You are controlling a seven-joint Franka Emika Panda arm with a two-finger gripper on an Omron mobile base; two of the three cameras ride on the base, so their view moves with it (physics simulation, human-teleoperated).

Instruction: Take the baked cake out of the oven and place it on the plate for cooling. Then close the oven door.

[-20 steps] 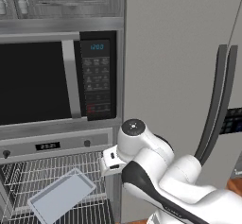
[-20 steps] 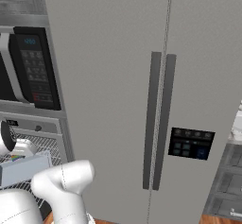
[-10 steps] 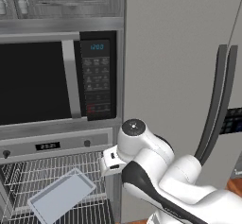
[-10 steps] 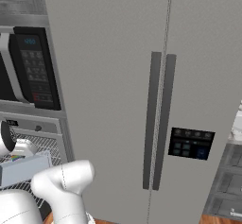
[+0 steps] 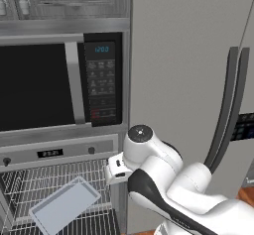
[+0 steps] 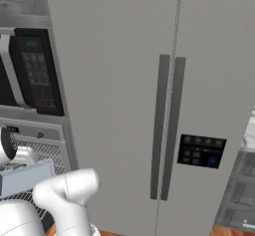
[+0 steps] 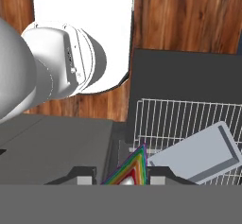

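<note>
Tool (image 7: 124, 178) jaws wide apart around rainbow cake wedge (image 7: 132, 168); tilting risks dropping it onto open oven door (image 7: 189, 74)

The arm (image 5: 173, 189) comes up from the lower right of the left base view, bends at a big round joint mid-frame, then pokes its wrist left and down. In the right base view it's a fat white elbow at the lower left. The gripper (image 7: 125, 176) sits at the bottom centre of the hand view, jaws set wide apart, pinching a rainbow-striped wedge (image 7: 131, 168) between the fingertips (image 7: 85, 175).
</note>
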